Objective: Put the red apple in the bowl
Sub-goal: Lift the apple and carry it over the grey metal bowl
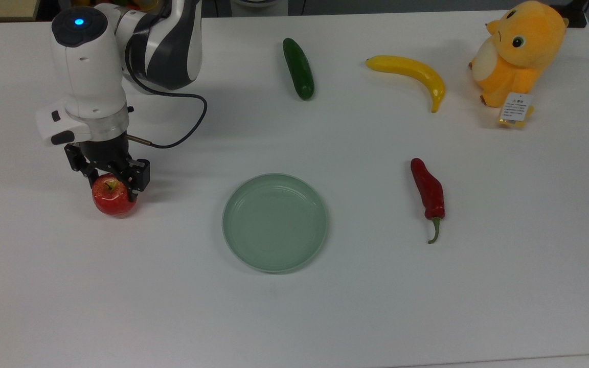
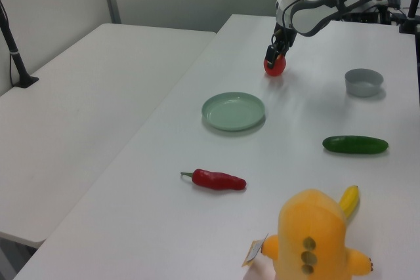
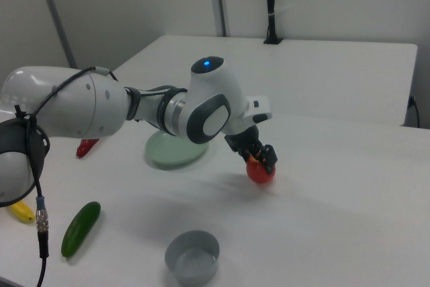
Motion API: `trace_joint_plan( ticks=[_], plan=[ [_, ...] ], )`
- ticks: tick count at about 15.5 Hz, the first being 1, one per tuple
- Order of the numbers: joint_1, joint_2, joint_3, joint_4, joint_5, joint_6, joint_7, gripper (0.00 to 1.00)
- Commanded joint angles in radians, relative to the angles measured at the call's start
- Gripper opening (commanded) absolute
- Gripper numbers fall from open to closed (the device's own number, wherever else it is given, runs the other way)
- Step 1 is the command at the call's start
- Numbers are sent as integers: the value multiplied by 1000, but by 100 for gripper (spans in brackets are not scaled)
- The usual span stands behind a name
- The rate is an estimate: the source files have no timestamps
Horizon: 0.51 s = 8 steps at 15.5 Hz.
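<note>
Straddling the red apple (image 1: pixel 114 197), the end effector (image 1: pixel 110 180) stands spread; no writing legible.

no text can be read. a white hang tag (image 1: pixel 516 108) with a small red mark and unreadable print is seen on the orange plush toy (image 1: pixel 519 48), well away from the jaws.

So on the white table (image 1: pixel 356 317) there's a shallow round pale-green plate (image 1: pixel 275 222) sitting pretty much center frame in the top view. A long red chili pepper (image 1: pixel 428 193) lies to its right. Along the top there's a dark green cucumber (image 1: pixel 298 68), a yellow banana (image 1: pixel 411 74), and a fuzzy orange plush toy (image 1: pixel 519 50) with a paper tag in the upper right corner.
</note>
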Motion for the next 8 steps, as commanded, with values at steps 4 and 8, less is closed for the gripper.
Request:
trace_joint_plan(
  ticks=[4, 8],
  plan=[
    [-39, -256, 38, -194, -13, -7, -16, 41],
    [-38, -455, 38, -364, -12, -155, -125, 41]
  ],
)
